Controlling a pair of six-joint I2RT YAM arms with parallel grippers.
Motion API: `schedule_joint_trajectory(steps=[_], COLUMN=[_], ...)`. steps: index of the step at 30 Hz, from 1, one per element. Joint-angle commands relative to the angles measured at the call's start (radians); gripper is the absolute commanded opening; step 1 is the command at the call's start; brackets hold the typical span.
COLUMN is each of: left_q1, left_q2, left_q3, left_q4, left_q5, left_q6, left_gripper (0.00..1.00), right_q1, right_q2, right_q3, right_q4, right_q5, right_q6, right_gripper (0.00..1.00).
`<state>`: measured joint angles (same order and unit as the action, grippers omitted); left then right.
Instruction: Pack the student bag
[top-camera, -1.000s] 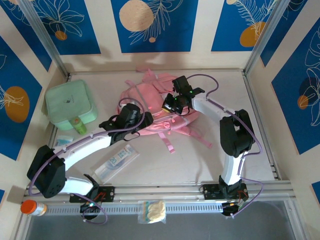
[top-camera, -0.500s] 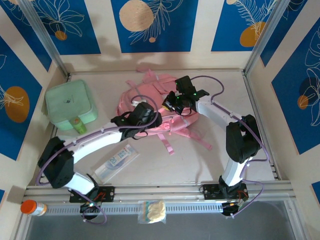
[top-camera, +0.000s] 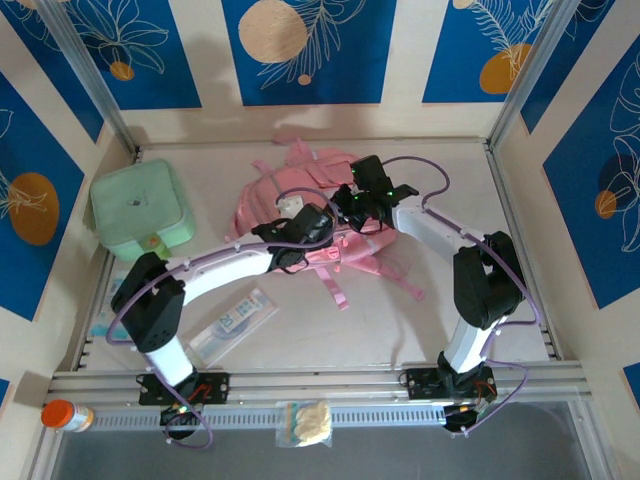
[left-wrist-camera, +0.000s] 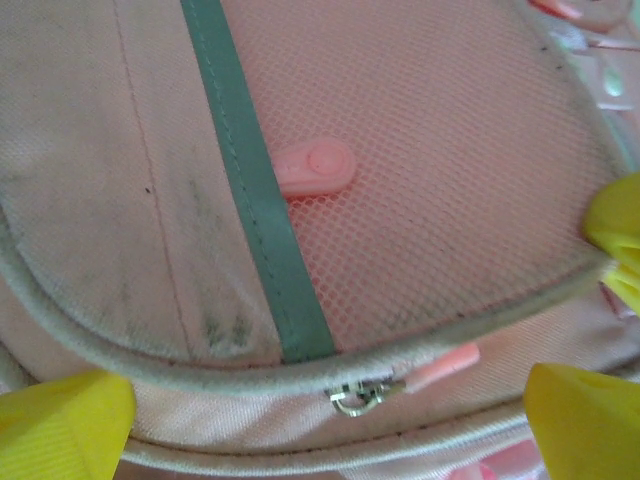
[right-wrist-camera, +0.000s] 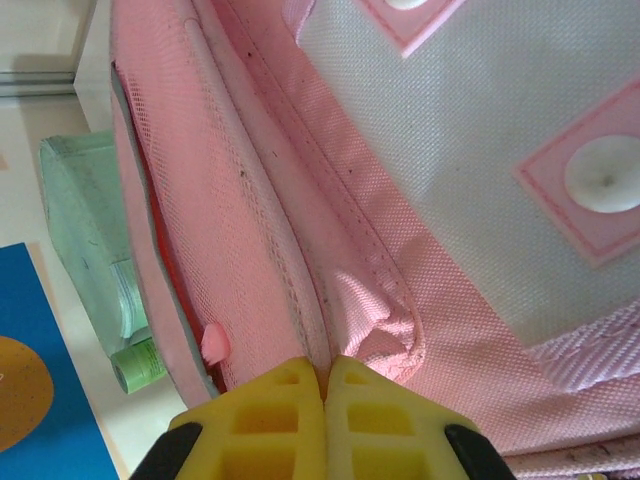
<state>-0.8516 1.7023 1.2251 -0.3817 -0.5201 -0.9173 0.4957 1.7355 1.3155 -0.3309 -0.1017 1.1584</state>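
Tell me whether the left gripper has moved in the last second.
Yes. The left gripper has slid right over the bag, farther from the green case.

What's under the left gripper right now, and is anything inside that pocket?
Beneath the open left gripper lies the student bag, at its mesh front pocket. A zip slider and pink pull sit just below the pocket's edge. Through the mesh, the pocket looks empty.
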Motion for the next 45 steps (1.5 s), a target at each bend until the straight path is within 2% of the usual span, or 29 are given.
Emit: schedule_joint_trajectory(steps=[1,4,9,14,16,19,21,25,28,31,35,38,45], left_q1=[0.012,0.018,0.023,0.041,0.044,0.044,0.045,0.044,0.045,0.072,0.100,0.103,0.165], left_q2=[0.046,0.066,-0.025,-0.143,-0.168,-0.174,-0.153,-0.116,-0.138,-0.144,-0.150,-0.155,-0.118], left_q3=[0.044,0.091,-0.025,-0.145,-0.160,-0.155,-0.120,-0.044,-0.059,-0.053,-0.060,-0.067,-0.038], left_q4=[-0.028,-0.178,-0.158,-0.054,-0.006,0.068,0.081,-0.069,-0.052,-0.071,-0.050,-0.048,-0.078], left_q5=[-0.088,-0.162,-0.185,-0.083,-0.014,0.107,0.152,0.055,0.051,0.093,0.216,0.238,0.296], left_q6=[-0.013,-0.088,-0.102,-0.025,0.038,0.131,0.176,0.152,0.204,0.258,0.422,0.524,0.600], left_gripper=[0.99,1.00,0.99,0.81,0.71,0.62,0.60,0.58,0.59,0.60,0.61,0.61,0.50], right_q1=[0.019,0.015,0.007,0.007,0.008,0.012,0.011,0.012,0.012,0.010,0.011,0.012,0.012], right_q2=[-0.062,-0.065,-0.058,-0.040,-0.035,-0.027,-0.024,-0.019,-0.019,-0.018,-0.017,-0.015,-0.005], right_q3=[-0.003,-0.006,-0.009,0.005,0.011,0.016,0.017,0.019,0.016,0.015,0.020,0.022,0.038], right_q4=[0.048,0.052,0.059,0.064,0.066,0.064,0.065,0.065,0.061,0.061,0.055,0.049,0.037], right_q5=[-0.043,-0.043,-0.042,-0.048,-0.047,-0.046,-0.044,-0.047,-0.048,-0.048,-0.050,-0.048,-0.048], right_q6=[0.033,0.034,0.032,0.025,0.024,0.022,0.025,0.025,0.025,0.028,0.024,0.020,0.020], right_gripper=[0.00,0.00,0.00,0.00,0.00,0.00,0.00,0.00,0.00,0.00,0.00,0.00,0.00])
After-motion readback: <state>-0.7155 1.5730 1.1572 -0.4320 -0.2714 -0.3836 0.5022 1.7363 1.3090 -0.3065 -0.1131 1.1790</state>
